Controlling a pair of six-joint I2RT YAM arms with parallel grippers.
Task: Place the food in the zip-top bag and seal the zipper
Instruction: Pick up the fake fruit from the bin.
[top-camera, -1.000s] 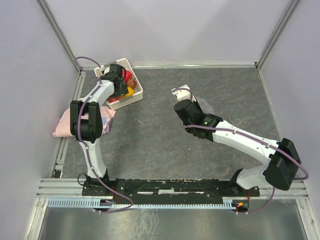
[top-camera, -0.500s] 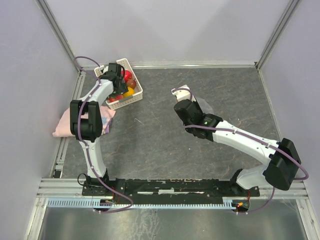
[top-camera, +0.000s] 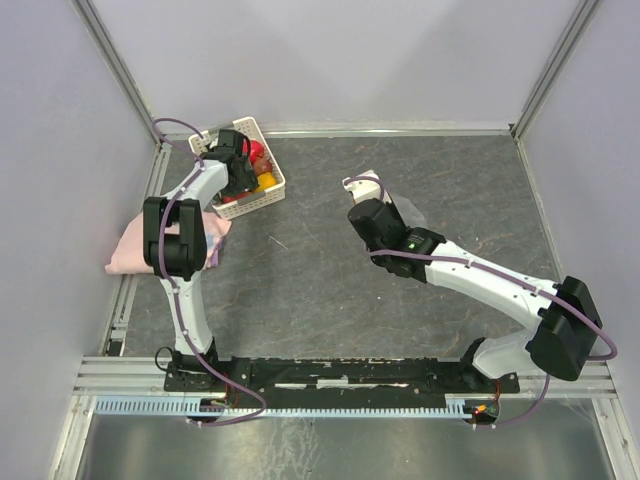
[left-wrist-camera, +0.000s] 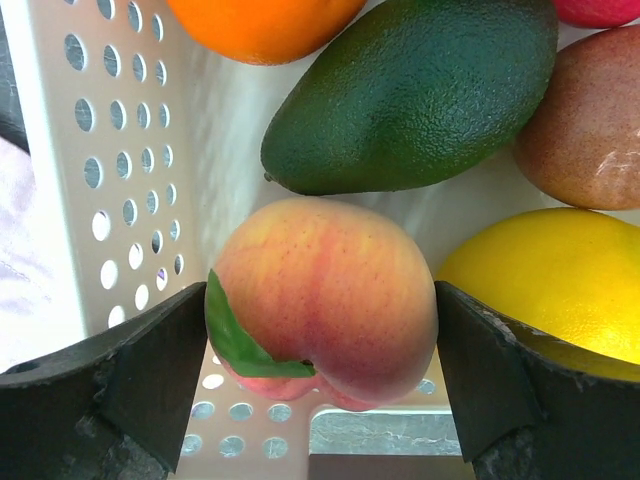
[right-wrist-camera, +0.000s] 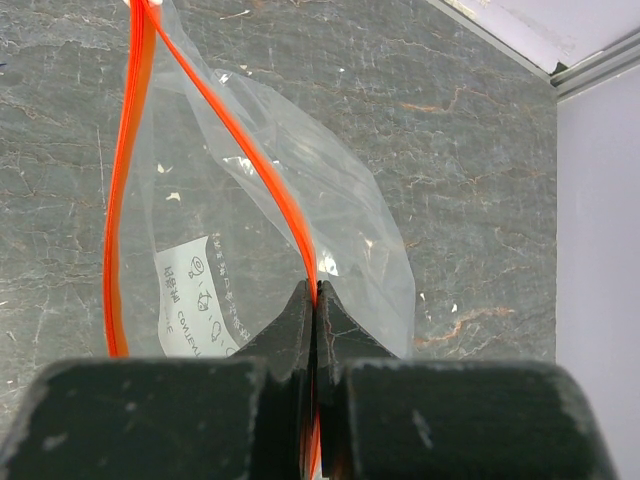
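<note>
In the left wrist view my left gripper (left-wrist-camera: 320, 320) stands open inside the white perforated basket (left-wrist-camera: 120, 150). Its fingers (left-wrist-camera: 120, 390) straddle a peach (left-wrist-camera: 330, 280) with a green leaf and sit close against both its sides. Around the peach lies more food: a dark green avocado (left-wrist-camera: 420, 95), an orange (left-wrist-camera: 260, 25), a yellow fruit (left-wrist-camera: 550, 280) and a brownish one (left-wrist-camera: 590, 130). My right gripper (right-wrist-camera: 316, 295) is shut on the orange-red zipper (right-wrist-camera: 250, 150) of the clear zip-top bag (right-wrist-camera: 260, 230). The bag's mouth gapes open above the table, mid-right in the top view (top-camera: 405, 212).
The basket (top-camera: 250, 208) sits at the back left, close to the corner post. A pink cloth (top-camera: 130, 250) lies at the left edge beside the left arm. Grey walls enclose the dark stone-patterned table (top-camera: 320, 290) on three sides.
The left gripper shifted slightly within the basket, downward. The right arm and the bag have not moved.
</note>
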